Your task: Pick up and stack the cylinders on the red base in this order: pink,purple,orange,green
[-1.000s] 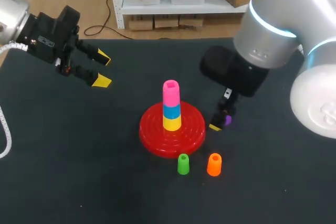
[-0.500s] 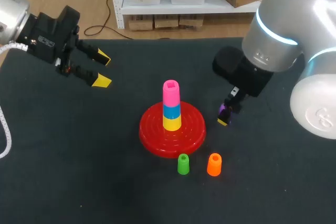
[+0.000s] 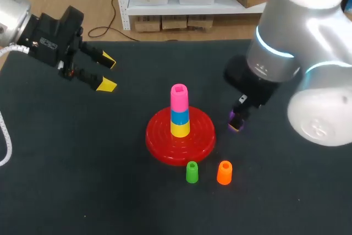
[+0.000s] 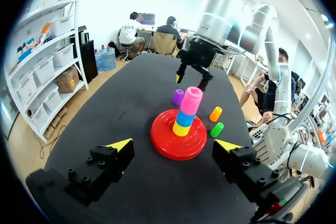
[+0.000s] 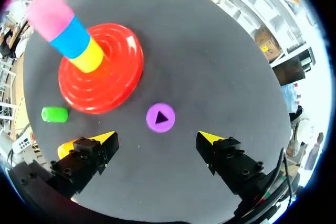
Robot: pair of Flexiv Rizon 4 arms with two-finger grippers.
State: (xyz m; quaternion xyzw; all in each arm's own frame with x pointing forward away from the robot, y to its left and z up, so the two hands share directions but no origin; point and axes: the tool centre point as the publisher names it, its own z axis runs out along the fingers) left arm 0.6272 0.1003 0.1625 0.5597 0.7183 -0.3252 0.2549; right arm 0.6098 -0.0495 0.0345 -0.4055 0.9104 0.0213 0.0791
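Purple cylinder (image 5: 160, 118): upright on the table, just ahead of right gripper (image 5: 156, 137), between its spread fingers and clear of both. Red base (image 5: 100, 69): beside that gripper, bearing pink cylinder (image 5: 50, 11) atop blue and yellow. Left gripper (image 3: 108, 74): fingers spread, holding nothing, well apart from base.
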